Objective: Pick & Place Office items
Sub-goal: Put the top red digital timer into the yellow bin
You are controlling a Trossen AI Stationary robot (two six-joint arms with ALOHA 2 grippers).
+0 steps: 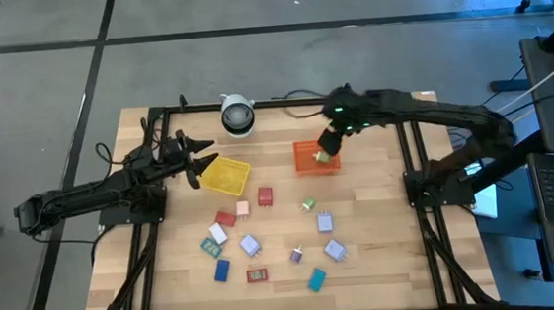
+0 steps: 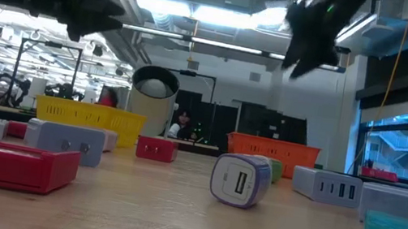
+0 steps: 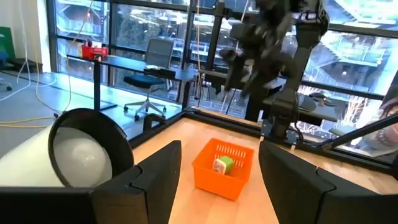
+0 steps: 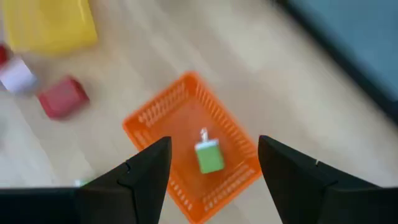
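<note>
Right now the right gripper (image 1: 328, 149) hangs above the orange tray (image 1: 303, 153), its fingers spread with nothing between them, and a small green block (image 4: 209, 155) lies inside that tray, near the middle of its floor. It looks to me like a drop just made. To finish the step well, I'd say the arm should rise straight up, clear of the tray's rim, before swinging toward the scattered pieces (image 1: 249, 244) lying on the wood nearer the front edge than the tray.

The green block's long axis seems to run roughly along the tray's longer side, with a whitish end pointing at the tray's far wall; I can't tell more than that.

Well to the side of the orange tray, the left gripper (image 1: 195, 167) waits beside the yellow tray (image 1: 225, 176), fingers apart and empty.
</note>
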